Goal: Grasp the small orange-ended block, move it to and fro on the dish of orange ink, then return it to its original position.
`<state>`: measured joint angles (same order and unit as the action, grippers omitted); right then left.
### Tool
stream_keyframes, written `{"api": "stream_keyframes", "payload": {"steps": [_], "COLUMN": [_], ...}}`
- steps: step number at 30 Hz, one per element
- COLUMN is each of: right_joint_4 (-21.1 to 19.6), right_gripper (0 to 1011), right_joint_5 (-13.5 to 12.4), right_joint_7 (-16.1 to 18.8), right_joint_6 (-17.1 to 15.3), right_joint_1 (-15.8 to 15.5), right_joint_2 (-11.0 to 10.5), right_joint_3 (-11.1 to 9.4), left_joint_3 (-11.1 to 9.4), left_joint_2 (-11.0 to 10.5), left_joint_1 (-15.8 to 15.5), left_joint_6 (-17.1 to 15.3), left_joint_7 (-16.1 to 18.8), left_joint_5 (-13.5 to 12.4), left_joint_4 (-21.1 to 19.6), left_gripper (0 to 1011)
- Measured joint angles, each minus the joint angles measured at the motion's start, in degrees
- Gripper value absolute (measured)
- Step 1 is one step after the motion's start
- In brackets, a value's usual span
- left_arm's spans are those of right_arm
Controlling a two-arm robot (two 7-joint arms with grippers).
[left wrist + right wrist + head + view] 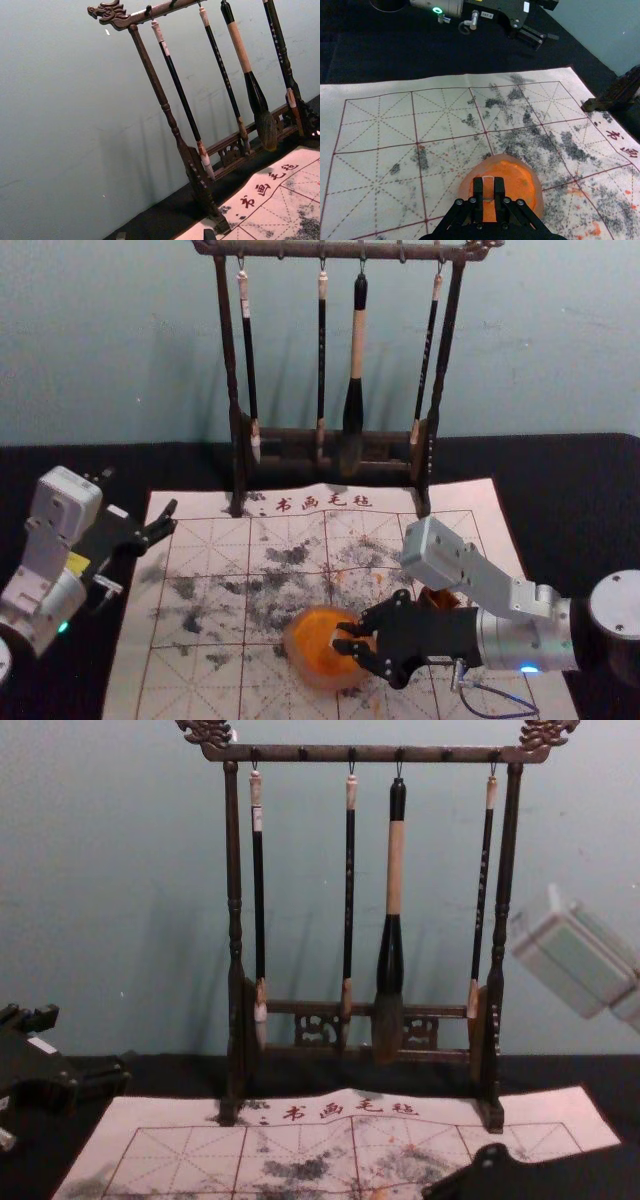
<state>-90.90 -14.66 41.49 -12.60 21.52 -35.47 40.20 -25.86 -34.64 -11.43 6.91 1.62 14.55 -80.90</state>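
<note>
Orange ink lies in the dish point(325, 675), and my right tool point(340, 638), reaching in from 3 o'clock in the head view, is closed on the block point(488, 189). The block sits between its fingers over the dish; whether its end touches the ink I cannot tell. I judge the inking to be the step in hand: I should keep the grip firm and the block's face level, press lightly, and make short, even strokes within the rim. Pushing hard could slide the dish along the mat point(200, 680) or twist the block. Afterwards I should lift straight up and let drips fall before going back, minding the brown thing point(446, 597) at 2 o'clock from the dish. My left tool point(166, 519) is idle at 10 o'clock, fingers apart.
</note>
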Motion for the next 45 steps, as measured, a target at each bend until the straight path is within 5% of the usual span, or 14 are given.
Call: {"api": "stream_keyframes", "payload": {"steps": [15,34,45], "right_joint_4": [3.4,-0.2,-1.1], "right_gripper": [85,85,85], "right_joint_5": [0.9,-0.2,-0.4], "right_joint_7": [-0.9,0.8,1.7], "right_joint_6": [-1.3,-2.3,-1.7], "right_joint_1": [2.8,1.4,1.7], "right_joint_2": [2.0,-1.6,-1.2], "right_joint_3": [0.5,0.0,1.5], "left_joint_3": [0.0,0.0,0.0], "left_joint_2": [0.0,0.0,0.0], "left_joint_1": [0.0,0.0,0.0], "left_joint_6": [0.0,0.0,0.0], "left_joint_7": [0.0,0.0,0.0], "left_joint_5": [0.0,0.0,0.0], "left_joint_4": [0.0,0.0,0.0], "left_gripper": [1001,1002,1001]}}
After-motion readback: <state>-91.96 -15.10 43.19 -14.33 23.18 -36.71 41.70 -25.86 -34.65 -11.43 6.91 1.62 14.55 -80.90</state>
